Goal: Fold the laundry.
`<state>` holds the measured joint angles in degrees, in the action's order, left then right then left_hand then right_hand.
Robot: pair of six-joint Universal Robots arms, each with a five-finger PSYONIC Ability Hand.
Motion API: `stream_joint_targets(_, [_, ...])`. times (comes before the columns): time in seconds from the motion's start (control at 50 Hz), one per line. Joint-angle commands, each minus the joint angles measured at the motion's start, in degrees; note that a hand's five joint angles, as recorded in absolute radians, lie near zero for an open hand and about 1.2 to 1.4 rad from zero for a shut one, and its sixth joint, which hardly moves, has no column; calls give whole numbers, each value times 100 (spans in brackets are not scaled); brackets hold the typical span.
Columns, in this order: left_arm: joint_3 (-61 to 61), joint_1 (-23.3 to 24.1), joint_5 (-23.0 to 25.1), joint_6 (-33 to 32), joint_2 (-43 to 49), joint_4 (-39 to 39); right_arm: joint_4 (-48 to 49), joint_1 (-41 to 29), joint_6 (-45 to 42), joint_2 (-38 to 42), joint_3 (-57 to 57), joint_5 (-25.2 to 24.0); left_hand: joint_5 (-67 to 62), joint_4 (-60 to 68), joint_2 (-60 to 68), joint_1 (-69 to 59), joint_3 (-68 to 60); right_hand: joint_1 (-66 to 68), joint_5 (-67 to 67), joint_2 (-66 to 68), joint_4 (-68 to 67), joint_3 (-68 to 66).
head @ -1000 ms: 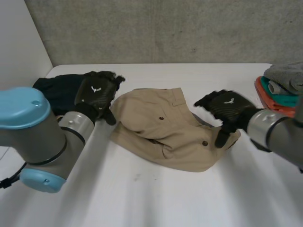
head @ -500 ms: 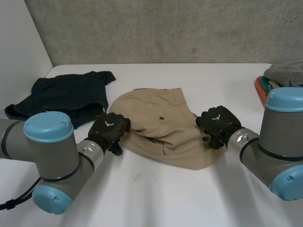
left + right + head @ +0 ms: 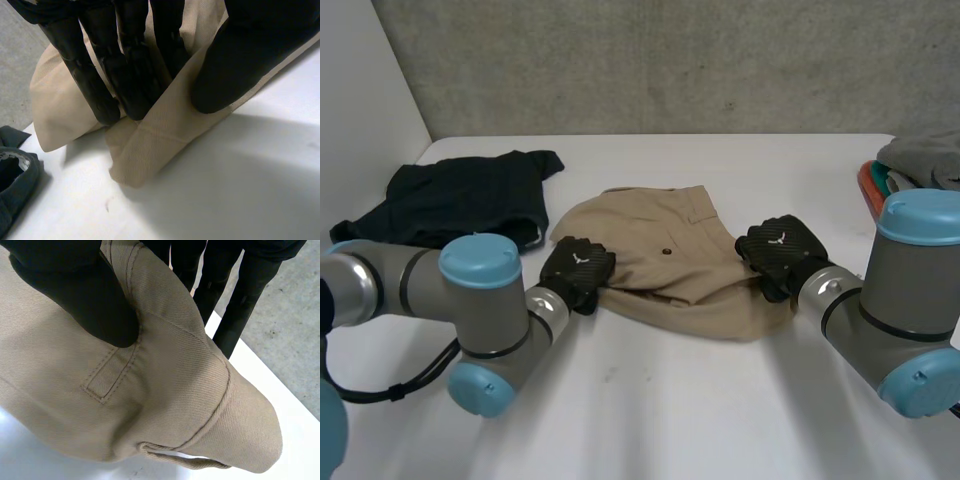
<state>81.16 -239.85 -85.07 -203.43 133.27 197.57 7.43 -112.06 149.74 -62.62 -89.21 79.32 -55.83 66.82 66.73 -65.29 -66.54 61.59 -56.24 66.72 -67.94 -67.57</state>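
Tan trousers [image 3: 665, 262] lie crumpled in the middle of the white table [image 3: 650, 410]. My left hand [image 3: 576, 272] is on their left edge; its own wrist view has the fingers [image 3: 132, 65] and thumb pinching a fold of the tan cloth [image 3: 150, 145]. At the right edge, my right hand [image 3: 778, 253] grips the waistband. There the thumb [image 3: 80, 295] presses the waistband [image 3: 165, 355] against the fingers, next to a belt loop.
A dark garment [image 3: 460, 196] lies spread at the back left, and a corner of it [image 3: 12, 175] lies close beside the left hand. A stack of folded clothes [image 3: 910, 170], an orange-red one among them, sits at the right edge.
Both hands came down from above the table onto the trousers' two edges and closed on the cloth. The near edge of the trousers has bunched up toward the middle.
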Motion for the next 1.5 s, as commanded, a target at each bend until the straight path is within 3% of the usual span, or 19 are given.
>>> stream_joint_targets(0.02, [-31, 131, -176, 23, -265, -43, -39, 53, -6, -83, 97, 145, -1417, 1318, 1327, -1471, -1346, 1841, -1376, 1328, -1206, -1243])
stream_joint_targets(0.12, [373, 210, -571, 84, -2036, -52, -503, 88, -242, -1047, 412, 286, -1417, 1318, 1327, -1471, -1346, 1841, -1376, 1328, -1206, -1243])
stream_joint_targets(0.26, [401, 263, -581, 312, -4024, -60, -1453, 88, -384, -2270, 1650, 286, -1417, 1318, 1327, -1471, -1346, 1841, -1376, 1328, -1206, -1243])
stream_joint_targets(0.38, [163, 272, -580, 374, -4467, -184, -1929, 343, -393, -2378, 2548, 233, -1417, 1318, 1327, -1471, -1346, 1841, -1376, 1328, -1206, -1243])
stream_joint_targets(0.46, [-144, 272, -598, 383, -4310, -228, -2000, 343, -401, -1843, 2926, 242, -1417, 1318, 1327, -1471, -1346, 1841, -1376, 1328, -1206, -1243])
stream_joint_targets(0.6, [-987, 245, -572, 348, -2756, -192, -1798, 115, -542, -569, 3375, 295, -1417, 1318, 1327, -1471, -1346, 1841, -1376, 1328, -1206, -1243])
stream_joint_targets(0.68, [-1594, 193, -580, 295, -1534, -184, -1131, 18, -551, 214, 3437, 391, -1417, 1318, 1327, -1471, -1346, 1841, -1376, 1328, -1206, -1243])
stream_joint_targets(0.8, [-3017, 166, -607, -205, 242, 211, 810, -35, -568, 1391, 3525, 751, -1417, 1318, 1327, -1471, -1346, 1841, -1376, 1328, -1206, -1243])
stream_joint_targets(0.84, [-3501, 149, -624, -337, 586, 580, 1531, -35, -559, 1691, 3551, 848, -1417, 1318, 1327, -1471, -1346, -612, 1077, -1124, 1247, 1210])
stream_joint_targets(0.86, [-3615, 149, -624, -337, 647, 720, 1734, -52, -568, 1788, 3577, 892, -1417, 1318, 1327, -1471, -1346, -2824, 3289, -3336, 3459, 3422])
stream_joint_targets(0.88, [-3738, 149, -633, -277, 674, 1026, 2119, -53, -603, 1893, 3586, 953, 1428, -1528, -1519, 1374, 1499, -5159, 5624, -5672, 5794, 5757])
stream_joint_targets(0.94, [-3731, 149, -712, -145, 605, 1389, 2420, -53, -621, 1868, 3472, 1033, 4777, -4877, -4868, 4723, 4848, -5159, 5624, -5672, 5794, 5757])
stream_joint_targets(1.0, [-3521, 193, -844, 14, 298, 1574, 2474, -53, -595, 1526, 3201, 1103, 5141, -5240, -5231, 5087, 5212, -5159, 5624, -5672, 5794, 5757])
stream_joint_targets(1.12, [-2124, 236, -914, 120, -634, 1487, 1624, 0, -621, 278, 2164, 981, 4973, -5072, -5064, 4919, 5044, -5159, 5624, -5672, 5794, 5757])
stream_joint_targets(1.26, [176, 552, -871, 146, -2048, 504, -1027, 368, -604, -723, 1093, 507, 3716, -3815, -3806, 3662, 3787, -5159, 5624, -5672, 5794, 5757])
stream_joint_targets(1.4, [1514, 1141, -757, 373, -2665, -559, -2718, 1036, -700, -1480, -102, -274, 1899, -1998, -1990, 1845, 1970, -2920, 3384, -3432, 3554, 3517])
stream_joint_targets(1.5, [1885, 1317, -335, 1015, -2674, -1044, -2826, 1309, -876, -1657, -816, -724, 785, -884, -875, 731, 855, -1637, 2101, -2149, 2272, 2235])
